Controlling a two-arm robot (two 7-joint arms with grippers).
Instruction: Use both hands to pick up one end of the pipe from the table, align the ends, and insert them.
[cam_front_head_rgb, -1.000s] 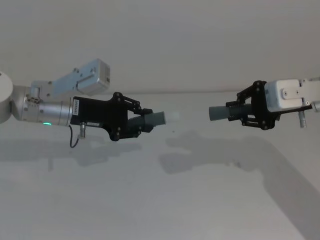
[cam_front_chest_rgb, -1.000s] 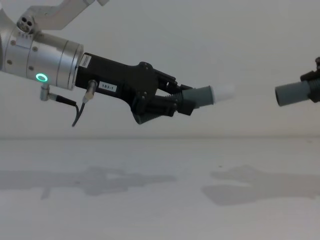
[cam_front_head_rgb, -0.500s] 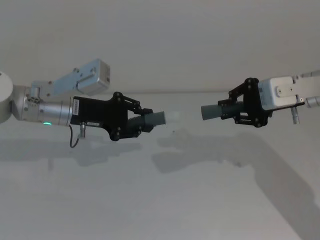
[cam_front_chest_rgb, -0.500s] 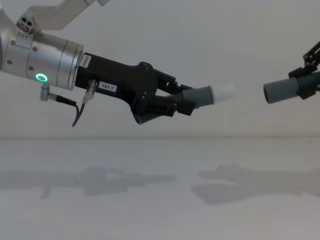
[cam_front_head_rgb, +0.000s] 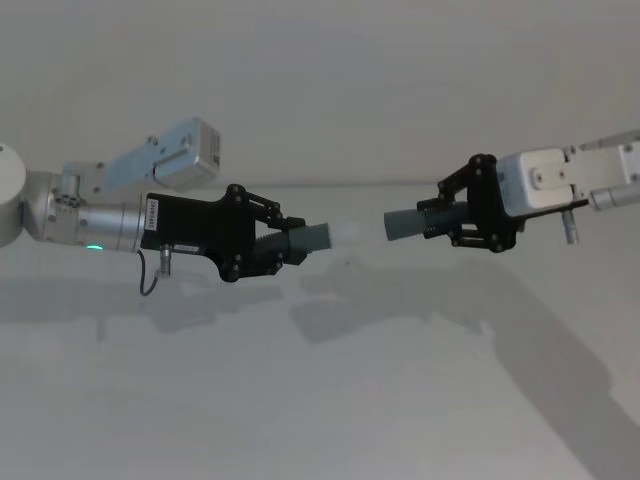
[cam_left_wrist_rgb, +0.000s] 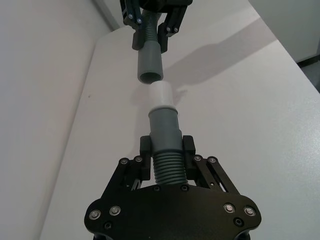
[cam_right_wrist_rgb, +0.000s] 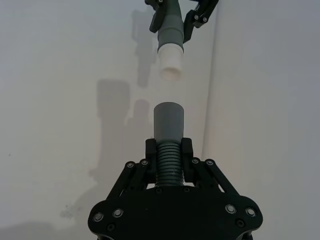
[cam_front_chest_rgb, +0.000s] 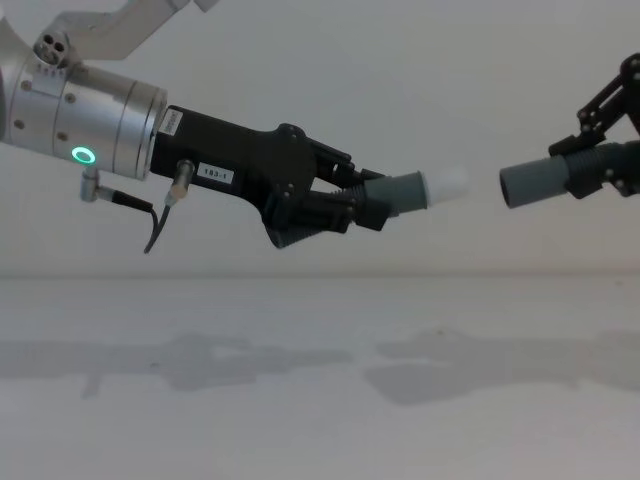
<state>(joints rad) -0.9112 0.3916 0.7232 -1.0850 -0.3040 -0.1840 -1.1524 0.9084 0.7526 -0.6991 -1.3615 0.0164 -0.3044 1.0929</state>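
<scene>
Left gripper (cam_front_head_rgb: 288, 244): clamped on white-tipped pipe piece (cam_front_head_rgb: 318, 237), aloft over table (cam_front_head_rgb: 300, 400). Right gripper (cam_front_head_rgb: 447, 220): clamped on socket piece (cam_front_head_rgb: 404, 224). White tip (cam_left_wrist_rgb: 161, 95) facing socket mouth (cam_left_wrist_rgb: 150, 76), near, apart.

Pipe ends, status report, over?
Left gripper shut on white-tipped piece. Right gripper shut on socket piece. White tip short of socket mouth, nothing between.

We can read one marking, in the chest view: "183-1", printed on a small white sticker (cam_front_chest_rgb: 215, 174) on the side of the black mechanical left gripper (cam_front_chest_rgb: 362, 203). A second white sticker (cam_front_chest_rgb: 172, 122), beside the silver cylindrical wrist (cam_front_chest_rgb: 100, 115), carries print too small for us to read.
</scene>
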